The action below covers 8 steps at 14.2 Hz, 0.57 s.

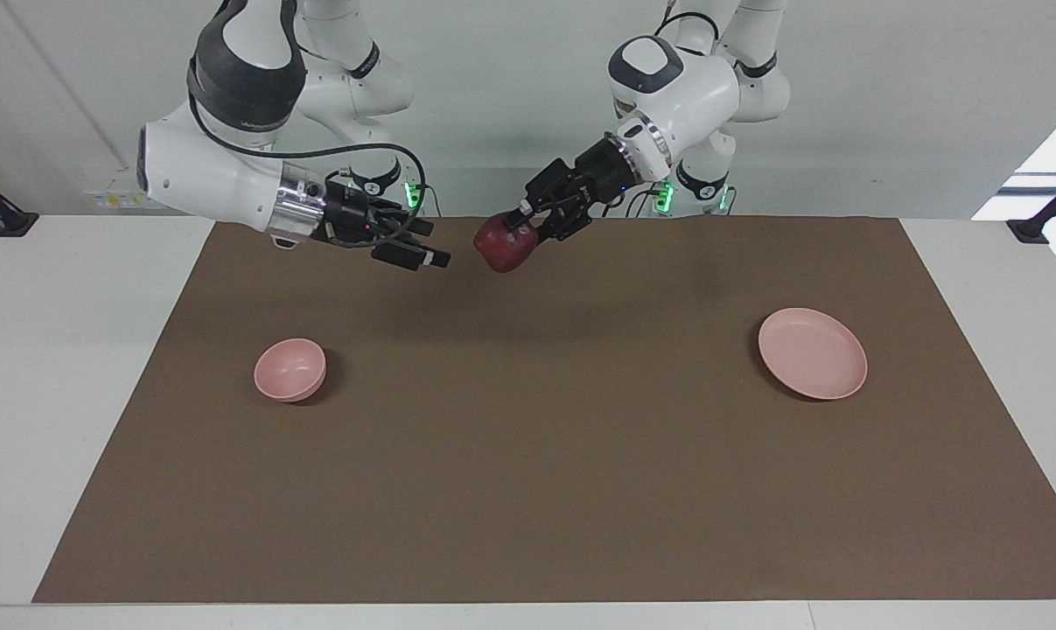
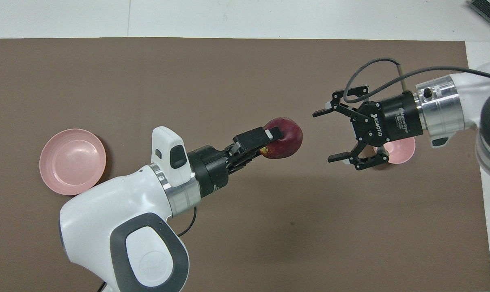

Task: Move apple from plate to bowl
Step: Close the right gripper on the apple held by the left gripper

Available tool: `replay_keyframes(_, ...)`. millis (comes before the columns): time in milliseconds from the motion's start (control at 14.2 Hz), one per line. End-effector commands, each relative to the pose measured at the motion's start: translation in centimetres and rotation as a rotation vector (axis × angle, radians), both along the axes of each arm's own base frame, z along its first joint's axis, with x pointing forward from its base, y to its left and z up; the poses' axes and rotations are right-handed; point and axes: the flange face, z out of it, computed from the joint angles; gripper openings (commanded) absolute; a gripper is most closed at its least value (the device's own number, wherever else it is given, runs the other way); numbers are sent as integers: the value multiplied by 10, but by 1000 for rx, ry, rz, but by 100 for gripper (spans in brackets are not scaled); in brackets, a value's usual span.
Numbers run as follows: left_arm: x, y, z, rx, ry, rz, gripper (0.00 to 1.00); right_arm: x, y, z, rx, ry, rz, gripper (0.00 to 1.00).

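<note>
My left gripper (image 1: pixel 513 234) (image 2: pixel 271 142) is shut on the dark red apple (image 1: pixel 501 245) (image 2: pixel 286 130), holding it in the air over the middle of the brown mat. My right gripper (image 1: pixel 435 246) (image 2: pixel 324 136) is open, level with the apple and a short gap from it, its jaws facing the fruit. The pink plate (image 1: pixel 812 353) (image 2: pixel 72 161) lies bare toward the left arm's end. The pink bowl (image 1: pixel 290 369) (image 2: pixel 404 150) stands toward the right arm's end. In the overhead view the right gripper covers part of it.
A brown mat (image 1: pixel 528 490) covers most of the white table (image 1: pixel 73 350). Dark equipment (image 2: pixel 488 10) shows at one corner of the overhead view.
</note>
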Motion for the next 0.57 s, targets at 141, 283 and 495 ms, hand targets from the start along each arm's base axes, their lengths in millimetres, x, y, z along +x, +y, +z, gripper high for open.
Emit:
replay_keyframes(141, -4, -11, 5, -19, -3, 12, 0, 0, 26, 3, 17, 3, -2, 100)
replay_keyframes(283, -3, -11, 6, -18, -4, 13, 0, 1, 35, 4, 16, 1, -16, 100)
replay_keyframes(495, -3, -10, 6, -13, -9, 18, 0, -1, 42, 4, 14, 3, -6, 100)
